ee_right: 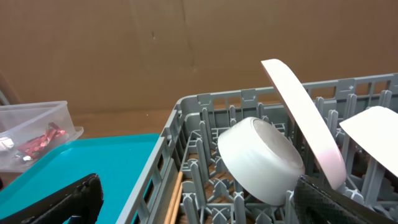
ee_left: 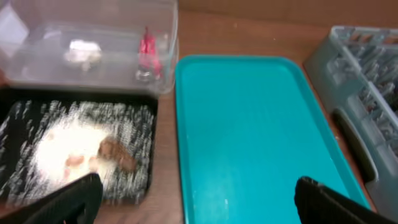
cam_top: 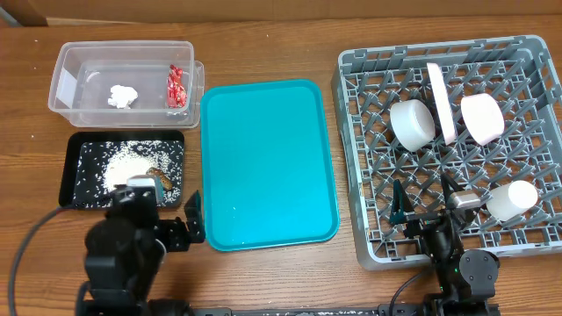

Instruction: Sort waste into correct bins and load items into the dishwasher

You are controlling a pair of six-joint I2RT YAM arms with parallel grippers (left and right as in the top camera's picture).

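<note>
The clear bin (cam_top: 70,83) holds the red wrapper (cam_top: 176,86) and the white tissue (cam_top: 123,96). In the black bin (cam_top: 69,171) lie rice (ee_left: 62,149) and a brown scrap (ee_left: 115,152). The grey dishwasher rack (cam_top: 349,132) carries an upright white plate (cam_top: 442,104), two bowls (cam_top: 413,123) (cam_top: 483,118) and a cup (cam_top: 514,200). Chopsticks (ee_right: 174,199) lie along the rack's left wall. My left gripper (ee_left: 199,208) hangs open and empty over the gap between the black bin and the teal tray. Over the rack's front left, my right gripper (ee_right: 199,208) is open and empty.
A teal serving tray (cam_top: 268,162) lies bare between the bins and the rack. A brown cardboard wall (ee_right: 186,50) stands behind the table. Both arm bases sit at the table's front edge.
</note>
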